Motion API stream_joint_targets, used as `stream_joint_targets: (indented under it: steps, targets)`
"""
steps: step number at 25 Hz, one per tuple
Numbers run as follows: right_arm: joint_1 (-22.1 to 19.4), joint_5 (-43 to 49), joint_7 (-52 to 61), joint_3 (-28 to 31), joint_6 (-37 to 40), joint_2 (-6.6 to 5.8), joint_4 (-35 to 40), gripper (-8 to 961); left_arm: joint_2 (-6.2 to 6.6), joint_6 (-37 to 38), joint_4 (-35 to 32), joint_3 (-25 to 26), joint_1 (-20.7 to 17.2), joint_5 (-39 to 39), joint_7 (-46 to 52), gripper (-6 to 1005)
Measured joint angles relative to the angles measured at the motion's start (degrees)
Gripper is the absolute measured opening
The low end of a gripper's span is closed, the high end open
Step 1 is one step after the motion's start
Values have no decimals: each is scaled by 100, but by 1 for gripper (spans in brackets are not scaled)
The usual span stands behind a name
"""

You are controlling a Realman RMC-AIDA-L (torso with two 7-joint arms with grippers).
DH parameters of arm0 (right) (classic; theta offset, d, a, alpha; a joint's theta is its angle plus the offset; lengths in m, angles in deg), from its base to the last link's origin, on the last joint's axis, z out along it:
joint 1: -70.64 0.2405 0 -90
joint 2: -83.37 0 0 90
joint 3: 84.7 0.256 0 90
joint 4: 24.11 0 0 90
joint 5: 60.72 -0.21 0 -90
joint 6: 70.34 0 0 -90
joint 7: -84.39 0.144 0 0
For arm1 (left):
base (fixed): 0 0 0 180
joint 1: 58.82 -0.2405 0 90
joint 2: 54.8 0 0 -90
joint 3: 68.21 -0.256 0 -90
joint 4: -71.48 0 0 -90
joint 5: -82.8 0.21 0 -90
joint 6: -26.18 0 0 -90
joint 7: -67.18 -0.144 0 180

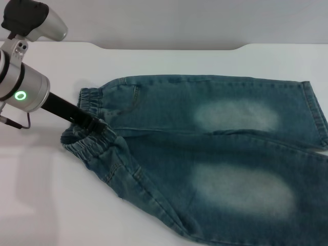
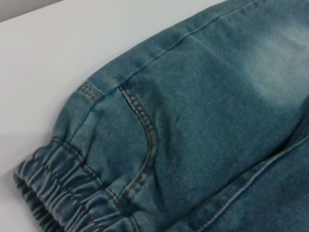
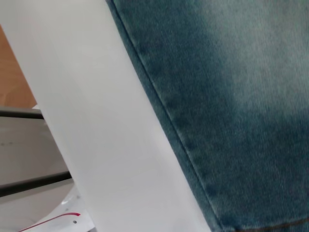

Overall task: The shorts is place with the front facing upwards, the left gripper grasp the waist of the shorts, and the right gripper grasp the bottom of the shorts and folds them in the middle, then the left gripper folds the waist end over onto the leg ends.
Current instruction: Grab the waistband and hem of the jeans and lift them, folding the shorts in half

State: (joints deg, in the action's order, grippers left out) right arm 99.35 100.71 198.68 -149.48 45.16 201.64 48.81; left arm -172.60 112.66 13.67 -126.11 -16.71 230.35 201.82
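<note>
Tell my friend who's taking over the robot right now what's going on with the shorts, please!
Left gripper: at the gathered elastic waistband of the blue-green washed denim shorts, where the band is bunched up; it is shut on the fabric.
Right gripper: out of the head view; its wrist camera looks down on a denim edge over the white table.
Shorts: spread flat, pale faded patches up, both legs open.
Done: left arm at the waist.
Left: both folds.

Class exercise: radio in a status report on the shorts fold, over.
Left gripper at the elastic waistband, fabric bunched there. Right gripper not in view. Shorts spread face up on the white table, unfolded. Nothing in the way.
</note>
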Motion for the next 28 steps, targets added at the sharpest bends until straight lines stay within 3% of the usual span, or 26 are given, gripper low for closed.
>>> stream_joint_targets:
  steps: [28]
  targets:
    - [152, -17, 4, -70, -105, 11, -299, 555, -5, 28, -37, -1, 10, -148, -11, 32]
